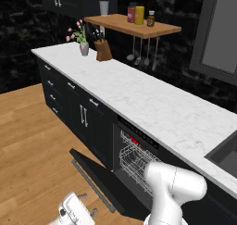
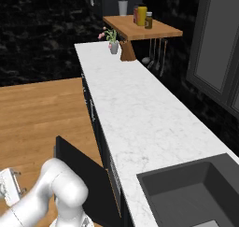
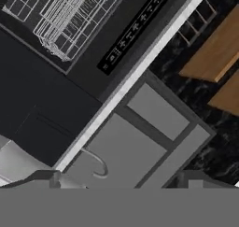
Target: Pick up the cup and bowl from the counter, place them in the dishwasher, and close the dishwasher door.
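Note:
The dishwasher (image 1: 139, 161) stands open under the white marble counter (image 1: 152, 103), with its white wire rack (image 1: 134, 161) showing below the dark control strip (image 1: 139, 132). The dishwasher door (image 1: 95, 173) hangs down low over the floor; it also shows as a black panel (image 2: 79, 167). A small red patch (image 1: 134, 140) sits at the top of the rack; I cannot tell if it is the cup. The bowl is out of view. My gripper (image 1: 87, 205) hovers low, in front of the door's outer edge, open and holding nothing. In the hand view its wide-apart tips (image 3: 120, 179) point toward the rack (image 3: 60, 20).
A dark sink (image 2: 186, 193) is set into the counter at the right. At the far end stand a knife block (image 1: 103, 50) and a flower vase (image 1: 84, 47). The wooden shelf (image 1: 132, 25) carries jars and a grey tumbler (image 1: 103, 7). Wooden floor (image 1: 32, 150) lies left of the door.

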Controlling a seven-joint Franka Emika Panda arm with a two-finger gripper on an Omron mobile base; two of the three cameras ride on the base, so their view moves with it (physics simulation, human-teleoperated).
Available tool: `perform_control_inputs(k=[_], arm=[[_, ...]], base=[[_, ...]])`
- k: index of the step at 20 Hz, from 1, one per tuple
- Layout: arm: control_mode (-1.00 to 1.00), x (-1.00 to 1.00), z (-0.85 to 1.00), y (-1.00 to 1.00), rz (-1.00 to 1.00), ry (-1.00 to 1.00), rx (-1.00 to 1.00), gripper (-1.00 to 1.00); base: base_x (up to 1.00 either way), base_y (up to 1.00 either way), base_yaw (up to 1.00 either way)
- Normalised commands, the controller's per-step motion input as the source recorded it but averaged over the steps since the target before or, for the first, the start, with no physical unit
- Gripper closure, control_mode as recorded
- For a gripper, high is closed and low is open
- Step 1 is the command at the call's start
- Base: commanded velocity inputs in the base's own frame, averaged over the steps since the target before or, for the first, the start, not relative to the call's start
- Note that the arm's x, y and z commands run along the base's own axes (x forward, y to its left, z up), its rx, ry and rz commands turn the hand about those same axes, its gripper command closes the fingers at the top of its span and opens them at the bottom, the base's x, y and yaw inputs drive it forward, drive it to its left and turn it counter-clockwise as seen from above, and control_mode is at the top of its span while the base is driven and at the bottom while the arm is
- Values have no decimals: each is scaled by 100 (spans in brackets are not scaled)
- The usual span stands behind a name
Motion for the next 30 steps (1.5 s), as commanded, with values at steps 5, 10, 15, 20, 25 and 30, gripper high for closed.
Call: perform_control_inputs(k=[5,10,15,20,25,30], arm=[[-100,39,-68,0,-3,12,-22,-100],[-100,40,-71,2,-5,10,-23,-100],[-100,40,-76,0,-5,9,-19,-100],[-100,38,-93,10,-9,11,-21,-100],[-100,66,-100,19,-8,14,-26,-100],[-100,100,-100,57,-8,18,-33,-100]], base=[[0,0,0],[0,0,0],[0,0,0],[0,0,0],[0,0,0],[0,0,0]])
